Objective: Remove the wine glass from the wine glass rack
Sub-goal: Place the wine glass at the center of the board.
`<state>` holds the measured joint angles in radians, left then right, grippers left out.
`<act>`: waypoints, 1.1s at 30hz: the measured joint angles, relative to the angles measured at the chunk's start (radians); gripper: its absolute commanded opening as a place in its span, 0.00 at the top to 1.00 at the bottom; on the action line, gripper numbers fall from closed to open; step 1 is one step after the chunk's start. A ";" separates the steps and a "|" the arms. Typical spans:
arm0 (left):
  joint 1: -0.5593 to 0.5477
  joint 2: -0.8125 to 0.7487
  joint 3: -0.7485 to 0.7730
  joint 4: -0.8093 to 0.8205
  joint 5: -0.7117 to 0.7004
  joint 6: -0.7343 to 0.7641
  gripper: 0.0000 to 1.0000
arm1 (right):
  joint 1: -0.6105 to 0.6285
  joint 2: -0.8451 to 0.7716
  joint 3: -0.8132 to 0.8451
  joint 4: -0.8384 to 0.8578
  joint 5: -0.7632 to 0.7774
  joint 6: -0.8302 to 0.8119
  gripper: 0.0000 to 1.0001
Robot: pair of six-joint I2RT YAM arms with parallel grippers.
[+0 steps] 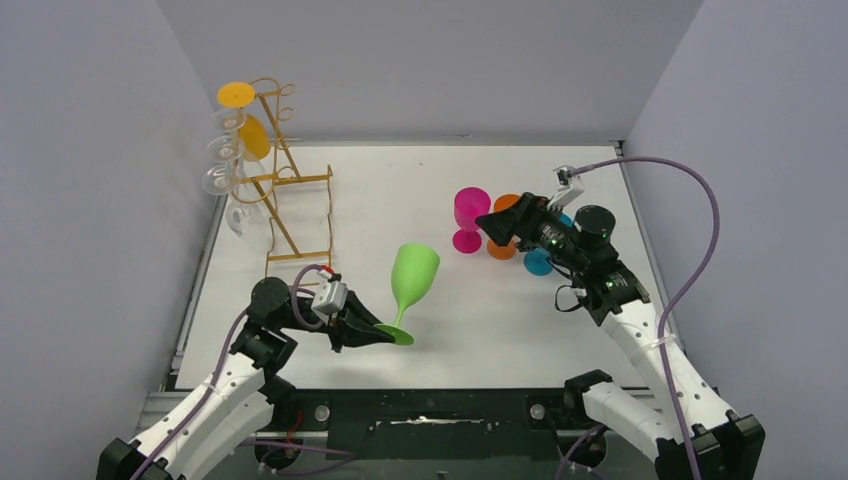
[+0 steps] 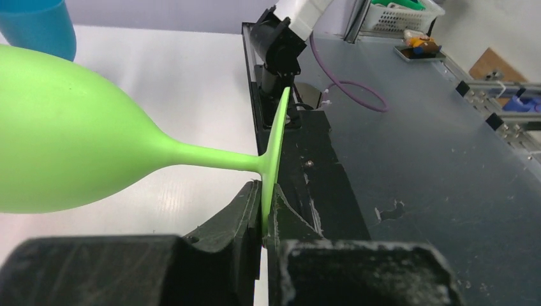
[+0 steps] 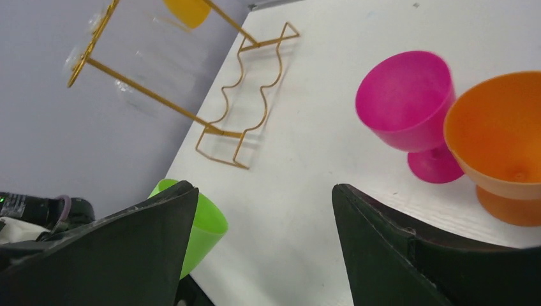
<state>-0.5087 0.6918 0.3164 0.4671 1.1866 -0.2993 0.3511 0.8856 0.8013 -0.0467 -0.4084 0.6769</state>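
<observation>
1. Left claw (image 1: 388, 331): clamped edge-on across the foot of the green wine glass (image 1: 413, 275), one finger on each face of the thin disc.
2. Right claw (image 3: 265, 248): spread wide, gripping nothing, poised well above the pink cup (image 1: 470, 215) and the orange cup (image 1: 503, 240) at the right of the table (image 1: 480, 330).
3. Position of the green wine glass: off the wine glass rack (image 1: 285, 185) and well apart from it, near the front centre of the table, bowl tilted up and away from the left claw. Contact between foot and table: none.
4. On the rack at rear left: a yellow glass (image 1: 245, 120) and several clear glasses (image 1: 225, 180), hanging bowl-down.
5. Expected handling: light, stiff and opaque, by appearance moulded plastic. Treat as unlikely to shatter but smooth enough to slip.
6. Weak point of the present hold: little contact area on the disc edge, and a long lever out to the bowl. Expect the glass to pivot between the fingers under any quick swing.
7. Preferred hold: deep on the disc, or on the stem just above the foot. Move slowly and keep the bowl from swinging.
8. Clear glasses: material not discernible, so handle as fragile.
</observation>
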 measured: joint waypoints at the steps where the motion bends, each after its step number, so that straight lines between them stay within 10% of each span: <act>1: 0.000 -0.010 0.000 -0.001 0.010 0.023 1.00 | -0.013 0.023 0.011 -0.014 -0.042 0.001 0.20; 12: 0.004 0.002 0.000 0.003 0.082 0.103 1.00 | 0.102 0.266 0.062 0.120 -0.427 0.145 0.23; 28: 0.008 0.006 0.061 -0.167 0.129 0.263 1.00 | 0.204 0.410 0.126 0.280 -0.621 0.203 0.98; 33: 0.008 0.006 0.103 -0.333 0.124 0.395 0.88 | 0.200 0.406 0.126 0.300 -0.647 0.227 1.00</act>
<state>-0.5003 0.6979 0.4194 0.1345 1.3106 0.0956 0.5507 1.2911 0.9276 0.2535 -1.0554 0.9035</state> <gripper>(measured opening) 0.040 0.070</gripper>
